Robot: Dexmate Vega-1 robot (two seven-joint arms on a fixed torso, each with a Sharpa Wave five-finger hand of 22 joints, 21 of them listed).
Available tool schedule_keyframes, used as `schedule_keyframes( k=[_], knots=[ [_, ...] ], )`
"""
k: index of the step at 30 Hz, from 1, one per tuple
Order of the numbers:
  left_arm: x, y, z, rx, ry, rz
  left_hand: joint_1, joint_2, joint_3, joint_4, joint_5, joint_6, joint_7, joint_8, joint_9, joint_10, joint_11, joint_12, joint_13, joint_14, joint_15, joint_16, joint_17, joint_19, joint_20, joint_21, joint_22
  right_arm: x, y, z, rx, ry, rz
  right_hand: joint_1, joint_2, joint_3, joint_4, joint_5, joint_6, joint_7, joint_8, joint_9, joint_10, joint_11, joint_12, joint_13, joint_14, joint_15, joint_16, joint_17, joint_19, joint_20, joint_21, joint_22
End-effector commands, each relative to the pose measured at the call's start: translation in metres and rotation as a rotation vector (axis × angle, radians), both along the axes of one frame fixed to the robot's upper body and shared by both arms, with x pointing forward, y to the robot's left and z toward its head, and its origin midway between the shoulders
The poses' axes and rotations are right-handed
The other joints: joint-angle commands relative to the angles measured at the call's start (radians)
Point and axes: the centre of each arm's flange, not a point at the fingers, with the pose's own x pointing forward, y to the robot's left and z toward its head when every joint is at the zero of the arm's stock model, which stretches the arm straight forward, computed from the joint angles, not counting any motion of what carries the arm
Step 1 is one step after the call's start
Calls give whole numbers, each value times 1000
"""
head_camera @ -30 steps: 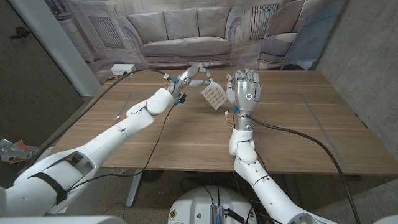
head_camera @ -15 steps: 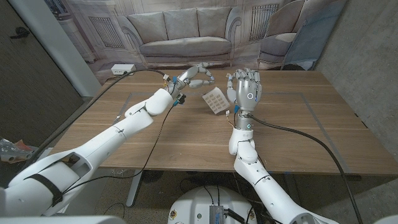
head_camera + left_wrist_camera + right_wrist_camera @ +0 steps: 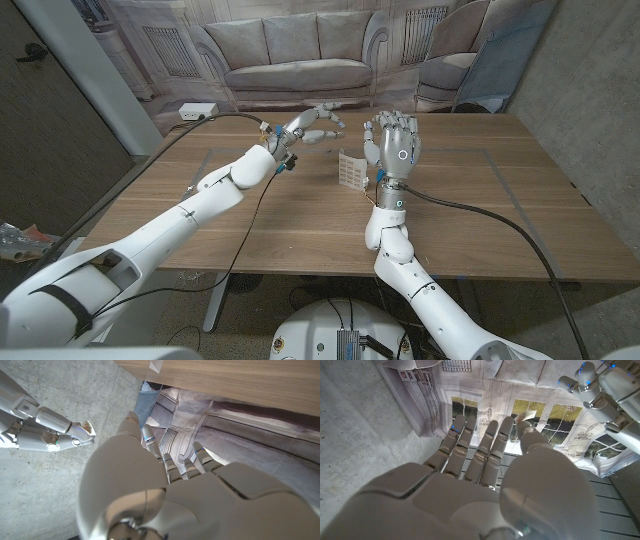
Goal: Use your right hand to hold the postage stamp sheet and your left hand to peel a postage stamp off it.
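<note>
In the head view, the right robot hand stands upright over the far middle of the counter, fingers extended upward and close together. The stamp sheet is in the air just beside it on its thumb side, held by neither hand. The left robot hand hovers near the counter's far edge, fingers loosely curled and apart, clear of the sheet.

In the left wrist view, the left robot hand's fingers are parted and hold nothing; the right robot hand shows beyond with a small sticker at its fingertips.

In the right wrist view, a small pale sticker sits at the thumb tip.
</note>
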Motion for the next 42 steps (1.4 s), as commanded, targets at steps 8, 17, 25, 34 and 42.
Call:
schedule_keyframes(
  k=[8,17,25,34,42],
  knots=[
    [-5,13,-5,-22,4,-14,-5,5,-9,4,-9,2,-3,-10,-11,-4,-2,3,0,-10,-2,-4,4,-8,-1,-1,2,3,5,-1,55,49,68,-38,-7,-7,13,-14,-84,-32,-67,-17,-40,7,-5,-14,-13,-154,2,5,-3,-20,-6,3],
    [-6,15,-3,-10,5,-13,-12,8,-10,7,-12,11,-2,-17,-22,-5,1,5,-1,-11,-4,-3,4,-10,-1,-1,2,7,-5,8,72,46,61,-57,-12,-16,19,-18,-108,-37,-88,-18,-47,11,-5,-19,-16,-153,3,6,-4,-17,-8,4],
    [-8,17,-4,-4,7,4,-13,10,-11,7,-13,16,0,-21,-29,-6,0,6,-1,-12,-1,-3,4,-11,1,-1,2,10,-14,15,67,26,25,-63,-12,-18,22,-20,-109,-40,-93,-19,-50,11,-4,-21,-17,-154,4,7,-7,-14,-10,4],
    [7,26,-7,11,42,-13,-15,12,-11,7,-14,23,-1,-25,-36,-7,-1,7,-2,-13,-2,-3,4,-11,0,-1,2,14,-9,19,33,39,-14,-71,-9,-20,25,-21,-104,-40,-96,-19,-51,10,-3,-23,-16,-154,5,8,-8,-11,-11,4],
    [26,32,-16,8,61,-34,-17,15,-11,7,-14,26,-1,-30,-42,-8,-1,8,-2,-15,-2,-3,4,-15,1,-3,2,8,5,10,37,51,-52,-76,-11,-23,26,-23,-104,-40,-100,-19,-52,9,-2,-25,-17,-153,5,8,-9,-9,-12,4]
  ],
)
